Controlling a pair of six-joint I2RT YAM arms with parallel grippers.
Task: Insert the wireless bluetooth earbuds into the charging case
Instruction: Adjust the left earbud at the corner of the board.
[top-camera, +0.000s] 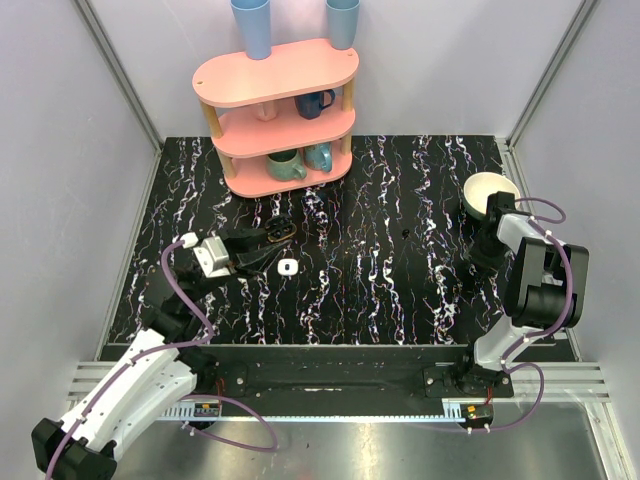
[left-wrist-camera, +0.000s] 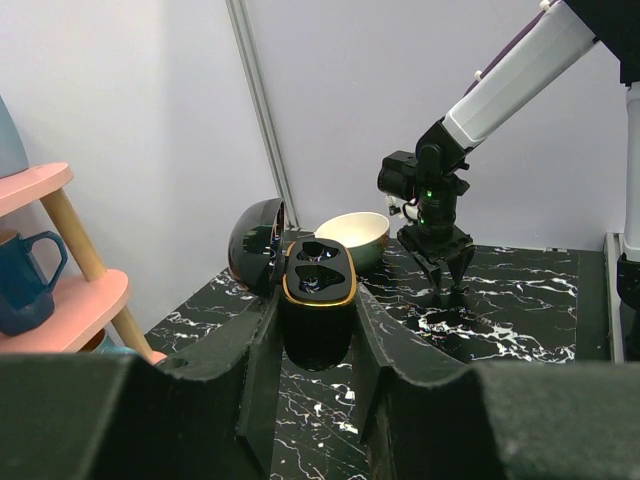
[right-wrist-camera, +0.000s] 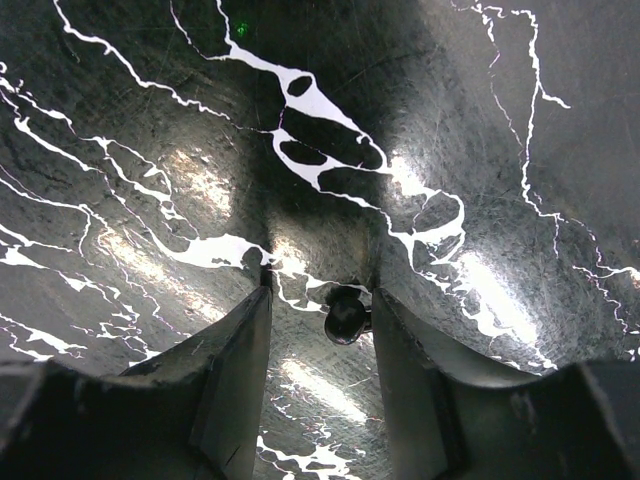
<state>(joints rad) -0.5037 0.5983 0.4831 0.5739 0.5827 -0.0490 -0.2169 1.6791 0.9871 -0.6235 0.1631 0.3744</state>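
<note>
My left gripper (top-camera: 262, 245) is shut on the black charging case (left-wrist-camera: 318, 300), holding it just above the table. The case's lid (left-wrist-camera: 255, 245) hangs open to the left, and the two gold-rimmed sockets (left-wrist-camera: 318, 268) look empty. A small bright white earbud-sized piece (top-camera: 286, 267) lies on the table just in front of the case. My right gripper (right-wrist-camera: 318, 295) points down at the table near the bowl with its jaws apart. A tiny glossy black earbud-like piece (right-wrist-camera: 345, 314) lies between them, touching neither finger.
A cream bowl (top-camera: 490, 190) stands at the right rear, close behind the right gripper (left-wrist-camera: 445, 275). A pink three-tier shelf (top-camera: 275, 110) with mugs and two blue cups stands at the back left. Walls close in the black marbled table (top-camera: 400, 290).
</note>
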